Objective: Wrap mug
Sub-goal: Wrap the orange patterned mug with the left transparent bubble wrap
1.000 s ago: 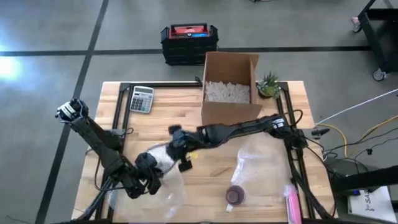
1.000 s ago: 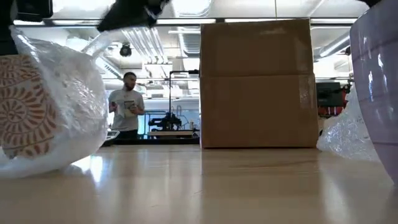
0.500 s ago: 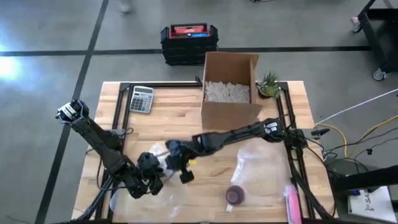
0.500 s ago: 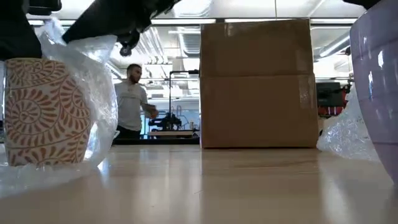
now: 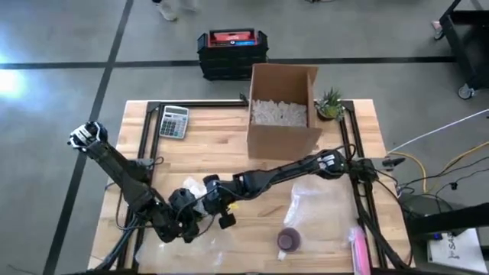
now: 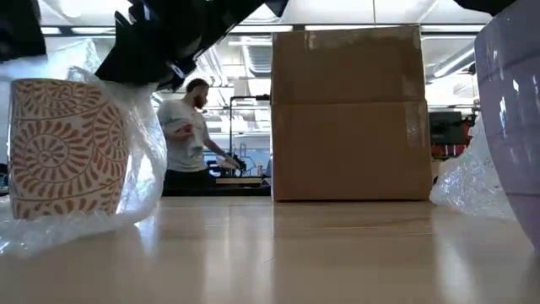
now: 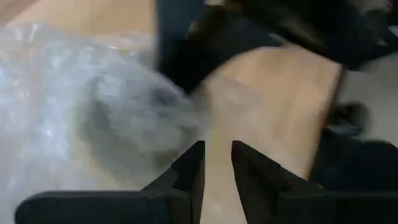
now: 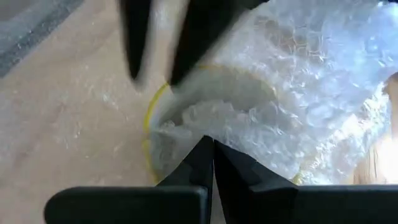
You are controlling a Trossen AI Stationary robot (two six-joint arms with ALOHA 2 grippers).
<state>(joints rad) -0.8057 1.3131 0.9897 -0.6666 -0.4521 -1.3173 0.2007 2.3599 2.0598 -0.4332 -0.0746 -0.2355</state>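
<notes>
Right gripper [image 8: 209, 163] pinched closed on bubble wrap [image 8: 298, 106] over the patterned mug [image 6: 63, 148] (upright), near the table's [image 5: 229, 141] front-left corner; left gripper [image 7: 216, 163] slightly parted, holding nothing, just beside.

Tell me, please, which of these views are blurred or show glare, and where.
Left wrist view: the bubble wrap and the dark arm beyond it are smeared by blur. Right wrist view: the wrap is fairly crisp, while the dark shapes above it are soft. High view: floor glare at the left edge. Low view: the purple mug looms large.
</notes>
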